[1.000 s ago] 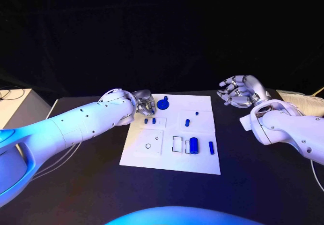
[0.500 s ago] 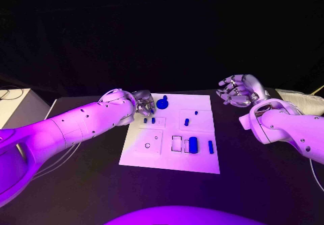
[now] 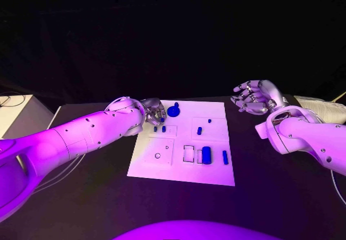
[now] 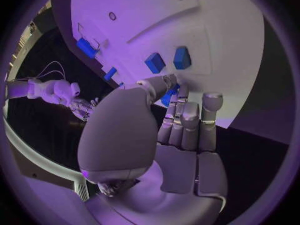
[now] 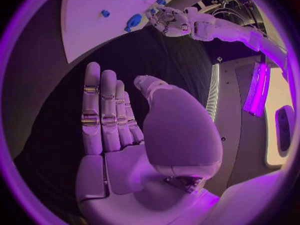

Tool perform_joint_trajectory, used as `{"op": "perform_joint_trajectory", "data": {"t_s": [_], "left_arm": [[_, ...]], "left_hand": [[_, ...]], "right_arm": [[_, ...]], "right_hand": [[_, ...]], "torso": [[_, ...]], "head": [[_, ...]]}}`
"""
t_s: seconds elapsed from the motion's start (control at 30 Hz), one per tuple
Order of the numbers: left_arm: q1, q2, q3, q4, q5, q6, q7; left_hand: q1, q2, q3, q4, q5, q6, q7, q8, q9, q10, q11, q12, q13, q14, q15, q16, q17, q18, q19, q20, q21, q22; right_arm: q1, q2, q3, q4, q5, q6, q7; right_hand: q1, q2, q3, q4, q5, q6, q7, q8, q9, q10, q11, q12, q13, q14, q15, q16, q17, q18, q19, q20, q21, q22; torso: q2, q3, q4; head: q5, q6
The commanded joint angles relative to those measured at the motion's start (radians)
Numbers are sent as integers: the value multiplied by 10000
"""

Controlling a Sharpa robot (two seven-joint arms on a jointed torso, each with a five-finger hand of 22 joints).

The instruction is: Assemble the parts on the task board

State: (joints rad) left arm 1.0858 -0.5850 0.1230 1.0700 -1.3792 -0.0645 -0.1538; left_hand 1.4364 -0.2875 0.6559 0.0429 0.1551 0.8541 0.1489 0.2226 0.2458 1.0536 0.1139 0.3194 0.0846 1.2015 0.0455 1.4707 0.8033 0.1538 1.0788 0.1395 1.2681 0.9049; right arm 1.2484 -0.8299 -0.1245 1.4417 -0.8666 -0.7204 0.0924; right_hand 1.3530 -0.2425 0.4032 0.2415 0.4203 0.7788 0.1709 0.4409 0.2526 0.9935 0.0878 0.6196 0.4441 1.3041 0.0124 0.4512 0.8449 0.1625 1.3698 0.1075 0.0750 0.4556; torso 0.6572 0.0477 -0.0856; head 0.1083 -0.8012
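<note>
Left hand sat at task board far-left corner, about 11 o'clock, fingers at small blue part beside the round one; real grip or not, couldn't tell. Right hand hung off board at 2 o'clock, fingers loosely apart, holding nothing.

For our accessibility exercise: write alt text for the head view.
A white task board lies mid-table with small blue parts on it. The left hand is at its far left corner beside a round blue part; the right hand is raised off to the board's right, holding nothing.
</note>
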Motion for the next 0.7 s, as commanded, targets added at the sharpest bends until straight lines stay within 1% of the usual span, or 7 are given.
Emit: {"op": "perform_joint_trajectory", "data": {"t_s": [0.03,0.3,0.4,0.47,0.57,0.6,0.7], "left_arm": [[2,-3,4,41,49,-254,78],[0,-53,8,64,64,-364,58],[0,-87,11,66,66,-385,46],[0,-112,17,66,66,-390,39],[0,-179,41,61,66,-341,11],[1,-208,53,63,67,-305,-4],[1,-312,110,83,100,-142,-65]], "left_hand": [[-73,15,-114,10,-5,-154,-55,-101,-28,-99,-6,-49,27,-108,10,12,-36,-62,-29,45,-48,-35],[-46,43,-222,21,5,-305,-122,-203,-59,-143,8,-65,59,-162,25,9,-113,-56,-44,62,-80,-72],[-44,44,-225,21,5,-309,-123,-206,-60,-143,8,-65,60,-165,25,9,-120,-53,-52,63,-85,-84],[-31,50,-244,21,7,-339,-126,-226,-67,-154,10,-69,67,-183,26,5,-149,-43,-84,65,-109,-129],[-23,48,-268,22,7,-350,-128,-236,-69,-186,20,-82,69,-232,32,-8,-230,-28,-140,67,-149,-204],[-14,45,-324,31,9,-353,-138,-246,-68,-271,48,-114,74,-351,53,-43,-409,0,-254,80,-233,-351],[-21,39,-488,74,9,-349,-172,-263,-65,-476,113,-153,91,-628,118,-117,-778,53,-494,129,-420,-640]], "right_arm": [[-2,5,6,4,-163,77,100],[-3,5,6,-8,-312,199,45],[-4,7,6,-16,-493,367,-58],[-4,8,6,-25,-639,527,-134],[-5,11,6,-66,-1022,957,-306],[-5,14,6,-92,-1183,1143,-365],[-5,23,6,-204,-1850,1874,-581]], "right_hand": [[-50,-48,49,-24,36,20,37,28,-13,57,27,-38,-17,95,-1,-64,19,184,74,22,48,-14],[-4,-86,64,-77,11,10,46,19,-18,17,37,-73,-42,69,7,-109,29,182,54,24,40,-39],[108,-107,128,-190,-180,56,53,28,-18,-48,47,-234,-149,92,1,-160,56,184,74,12,65,-65],[324,-101,238,-378,-561,97,44,15,-29,7,28,-375,-258,200,-40,-161,88,190,179,-36,151,-45],[537,-134,488,-669,-891,280,33,-84,-93,33,22,-1140,-780,821,-138,300,394,166,672,-206,626,224],[590,-146,595,-778,-995,382,11,-129,-121,156,-1,-1430,-991,1063,-185,579,569,156,854,-269,855,383],[562,-223,994,-1057,-1241,705,-4,-368,-238,617,-30,-2437,-1664,1760,-242,3750,2569,67,1161,-402,1650,1058]], "torso": [[5,-3,-7],[4,2,-2],[2,5,-8],[2,11,-8],[2,10,-17],[0,7,-19],[-6,6,-18]], "head": [[8,11],[3,25],[-4,31],[-9,38],[-13,43],[-18,44],[-33,57]]}}
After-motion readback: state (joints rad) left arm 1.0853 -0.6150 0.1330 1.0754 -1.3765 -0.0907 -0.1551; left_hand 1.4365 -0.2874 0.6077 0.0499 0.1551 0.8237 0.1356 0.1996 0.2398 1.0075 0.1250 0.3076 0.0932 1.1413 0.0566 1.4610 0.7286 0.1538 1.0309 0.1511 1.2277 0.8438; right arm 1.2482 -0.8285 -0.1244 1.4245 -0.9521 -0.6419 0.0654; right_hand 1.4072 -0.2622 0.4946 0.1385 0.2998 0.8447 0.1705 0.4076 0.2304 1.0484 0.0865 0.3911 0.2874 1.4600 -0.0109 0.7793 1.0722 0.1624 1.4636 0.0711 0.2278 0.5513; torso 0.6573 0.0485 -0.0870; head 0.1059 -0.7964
